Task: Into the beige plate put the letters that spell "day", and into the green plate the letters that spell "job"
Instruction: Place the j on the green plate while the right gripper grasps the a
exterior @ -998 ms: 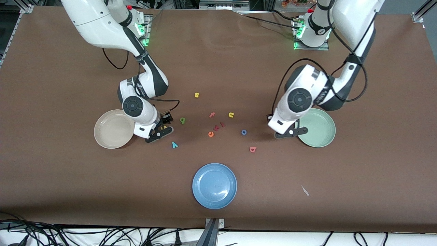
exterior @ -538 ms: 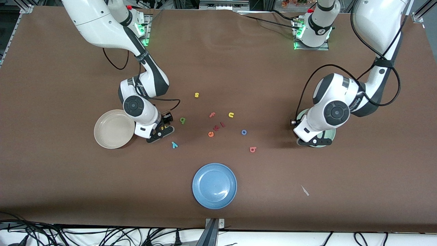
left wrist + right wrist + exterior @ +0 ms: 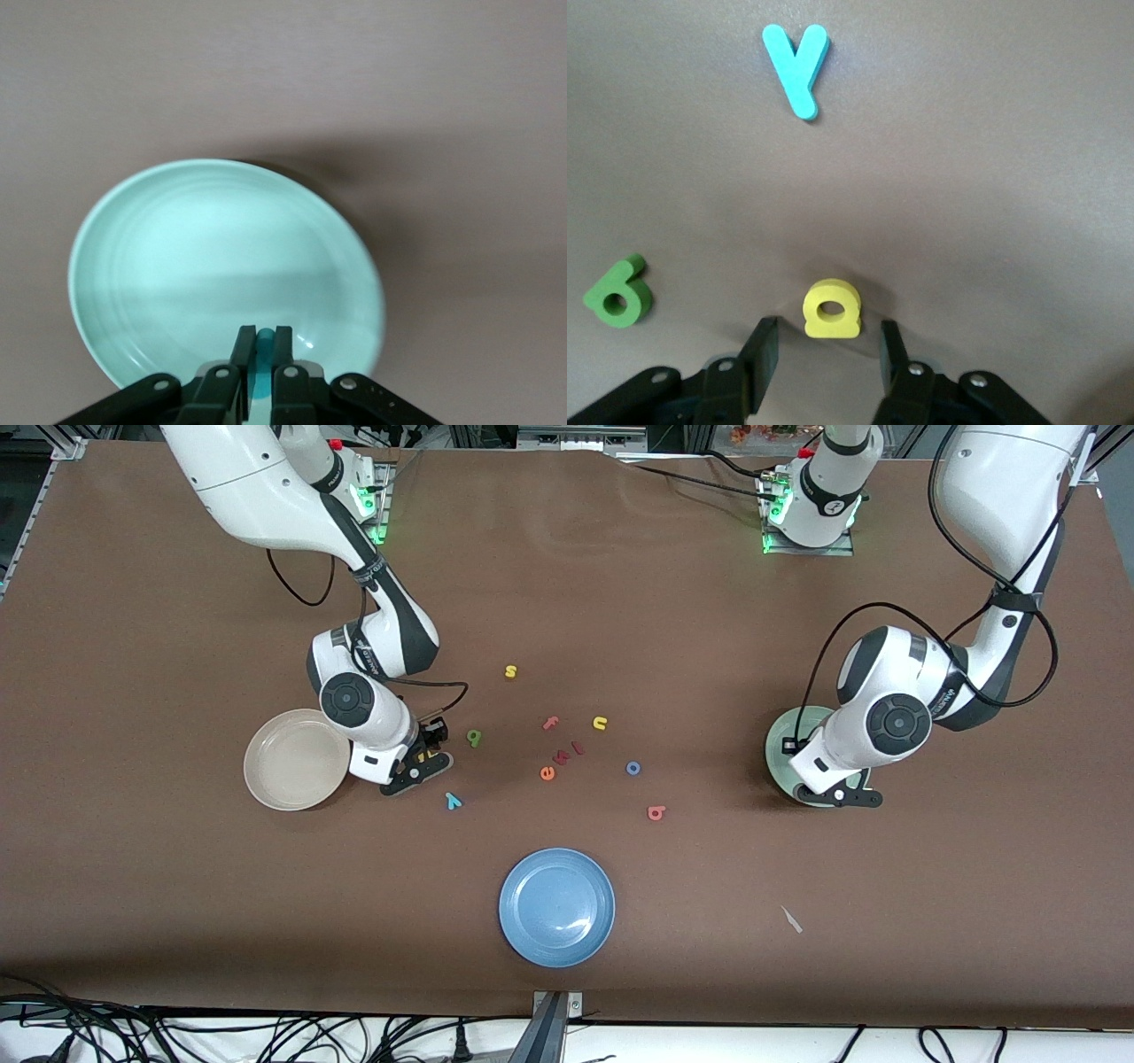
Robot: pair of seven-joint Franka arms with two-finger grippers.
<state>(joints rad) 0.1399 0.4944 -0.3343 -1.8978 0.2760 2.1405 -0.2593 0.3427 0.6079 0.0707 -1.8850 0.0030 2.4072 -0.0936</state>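
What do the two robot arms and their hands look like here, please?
Both arms are glossy white with dark grey joint sections and round black caps near the wrists; loose black cables loop along each. The left hand and right hand end in black two-finger parts with small silver screws. Green lights glow at both bases.

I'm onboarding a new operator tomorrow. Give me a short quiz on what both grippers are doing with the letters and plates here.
1. True or false: the left gripper hangs over the beige plate.
2. Which letter lies between the right gripper's open fingers? A) teal y B) yellow a C) green a
3. Fill in: the letter pinched in the left gripper's fingers is coloured ____.

Key: 1 false, it is over the green plate. 2 B. 3 teal: the teal letter.
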